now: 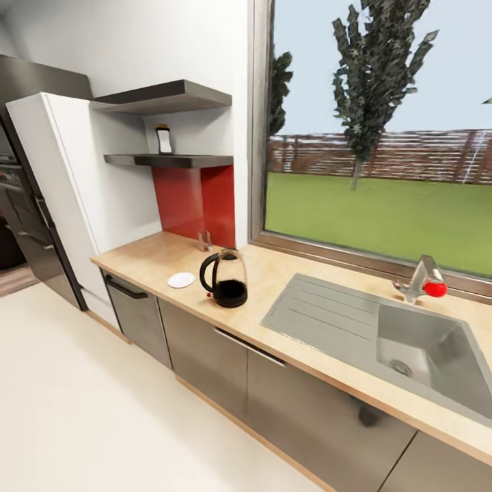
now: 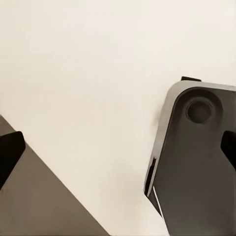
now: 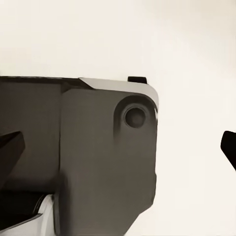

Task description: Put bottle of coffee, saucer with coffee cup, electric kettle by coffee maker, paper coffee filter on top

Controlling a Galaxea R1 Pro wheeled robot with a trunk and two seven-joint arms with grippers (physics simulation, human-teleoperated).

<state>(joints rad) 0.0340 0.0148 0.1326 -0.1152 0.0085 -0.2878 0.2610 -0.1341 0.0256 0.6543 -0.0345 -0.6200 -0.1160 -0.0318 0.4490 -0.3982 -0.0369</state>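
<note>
The kettle stands upright on the wood-grain table, near its front edge, handle toward 9 o'clock. Just beside it at 9 o'clock lies a small flat white saucer, apart from the kettle. At 3 o'clock from the kettle the steel sink is set into the table, with a tap behind it under the window. At 11 o'clock, well above the table, the coffee bottle stands upright on the lower of 2 wall shelves. Both wrist views look down on pale floor and the robot's dark base. The left jaws and the right jaws stand wide apart, holding nothing.
</note>
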